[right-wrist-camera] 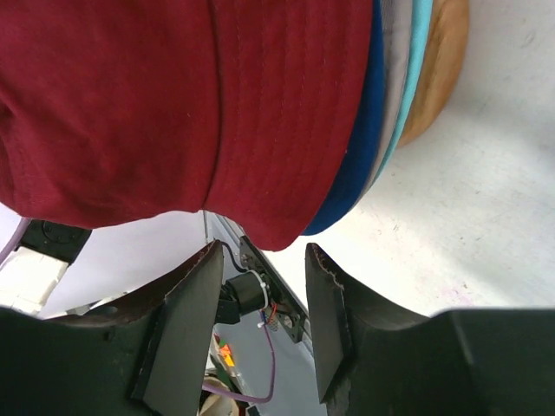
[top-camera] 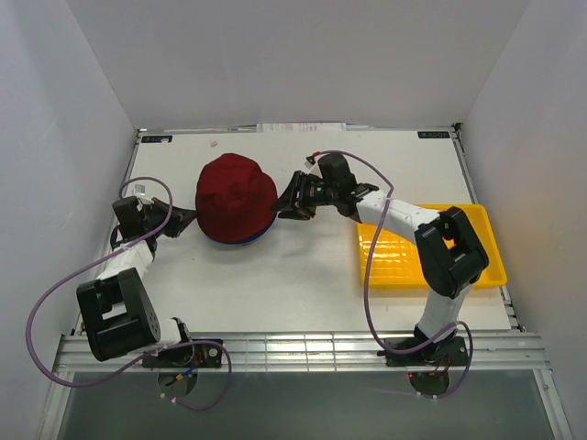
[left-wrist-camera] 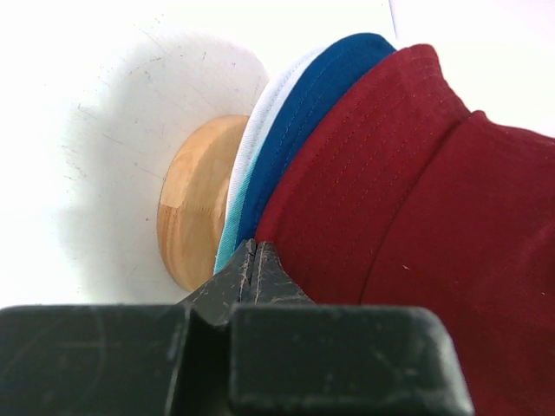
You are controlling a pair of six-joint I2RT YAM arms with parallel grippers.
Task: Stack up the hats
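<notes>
A dark red hat (top-camera: 236,194) tops the stack of hats on the round-headed wooden stand (left-wrist-camera: 195,199). Under it show the brims of the royal blue hat (left-wrist-camera: 321,95), the grey hat (left-wrist-camera: 276,100) and the teal hat (left-wrist-camera: 229,236). My left gripper (left-wrist-camera: 256,247) is shut, its tips against the brim edges on the stack's left side (top-camera: 186,220). My right gripper (right-wrist-camera: 262,250) stands open at the stack's right side (top-camera: 282,209). The red hat's brim (right-wrist-camera: 260,217) hangs just above the gap, touching neither finger.
A yellow plastic tray (top-camera: 477,220) lies at the right of the table, partly under my right arm. White walls close in the table on the left, right and back. Purple cables loop from both arms.
</notes>
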